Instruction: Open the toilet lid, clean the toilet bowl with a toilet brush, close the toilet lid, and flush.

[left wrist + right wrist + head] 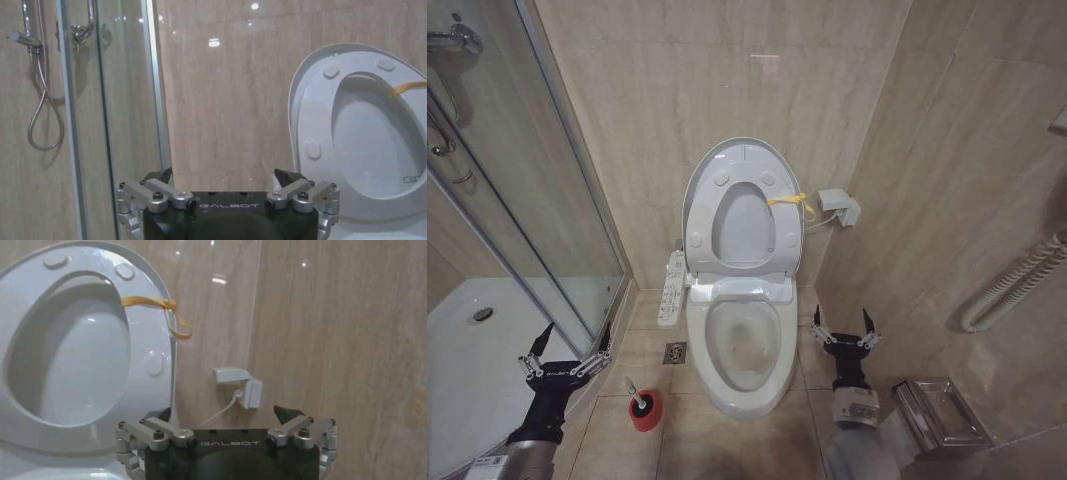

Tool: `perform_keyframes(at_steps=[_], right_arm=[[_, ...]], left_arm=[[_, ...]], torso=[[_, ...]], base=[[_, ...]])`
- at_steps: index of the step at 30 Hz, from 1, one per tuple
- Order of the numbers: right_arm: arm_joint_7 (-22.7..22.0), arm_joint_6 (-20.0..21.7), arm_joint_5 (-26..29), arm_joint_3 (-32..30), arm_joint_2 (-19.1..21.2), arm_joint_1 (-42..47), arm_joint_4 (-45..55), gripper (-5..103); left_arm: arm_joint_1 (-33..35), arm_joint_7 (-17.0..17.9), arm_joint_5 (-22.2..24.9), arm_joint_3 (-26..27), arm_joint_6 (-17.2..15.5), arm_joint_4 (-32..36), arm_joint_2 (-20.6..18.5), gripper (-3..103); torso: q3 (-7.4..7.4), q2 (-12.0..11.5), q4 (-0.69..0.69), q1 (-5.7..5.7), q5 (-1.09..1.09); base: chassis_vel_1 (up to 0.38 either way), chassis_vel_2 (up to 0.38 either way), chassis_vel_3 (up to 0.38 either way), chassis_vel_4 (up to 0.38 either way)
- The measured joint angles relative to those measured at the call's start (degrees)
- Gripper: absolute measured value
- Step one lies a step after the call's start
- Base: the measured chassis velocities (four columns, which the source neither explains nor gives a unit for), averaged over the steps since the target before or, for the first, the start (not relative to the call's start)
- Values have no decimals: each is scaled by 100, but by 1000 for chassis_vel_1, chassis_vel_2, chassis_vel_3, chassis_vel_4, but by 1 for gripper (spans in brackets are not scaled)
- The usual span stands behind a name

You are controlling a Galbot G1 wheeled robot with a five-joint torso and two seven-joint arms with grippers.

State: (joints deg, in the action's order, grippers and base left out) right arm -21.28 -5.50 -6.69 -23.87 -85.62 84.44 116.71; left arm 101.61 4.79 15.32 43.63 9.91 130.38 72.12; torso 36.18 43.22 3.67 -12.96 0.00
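We see the toilet bowl (745, 345) open between our arms, brownish stains inside it, with the toilet lid (743, 205) and ring seat (777, 225) standing upright against the wall, a yellow tie (789, 200) at the edge. The toilet brush (632, 389) stands in its red holder (645, 411) on the floor just left of the bowl; its bristles are hidden inside. Our left gripper (567, 344) and right gripper (844, 322) hover low with fingers spread wide, holding nothing.
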Motion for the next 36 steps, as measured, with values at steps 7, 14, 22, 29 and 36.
perform_keyframes(at_steps=[7, 14, 22, 29, 36], right_arm=[[43, 2, 29, -12, -4, 30, 54, 100], [44, 14, 33, -15, -6, 33, 58, 100], [44, 16, 35, -17, -5, 32, 61, 100], [44, 20, 35, -17, -5, 32, 63, 100], [43, 23, 35, -17, -4, 32, 63, 100]], left_arm=[[0, 0, 0, 0, 0, 0, 0, 100], [0, 0, 0, 0, 0, 0, 0, 100], [0, 0, 0, 0, 0, 0, 0, 100], [0, 0, 0, 0, 0, 0, 0, 100], [0, 0, 0, 0, 0, 0, 0, 100]], torso=[[0, 0, 0, 0, 0], [0, 0, 0, 0, 0], [0, 0, 0, 0, 0], [0, 0, 0, 0, 0], [0, 0, 0, 0, 0]], base=[[0, 0, 0, 0], [0, 0, 0, 0], [0, 0, 0, 0], [0, 0, 0, 0], [0, 0, 0, 0]])
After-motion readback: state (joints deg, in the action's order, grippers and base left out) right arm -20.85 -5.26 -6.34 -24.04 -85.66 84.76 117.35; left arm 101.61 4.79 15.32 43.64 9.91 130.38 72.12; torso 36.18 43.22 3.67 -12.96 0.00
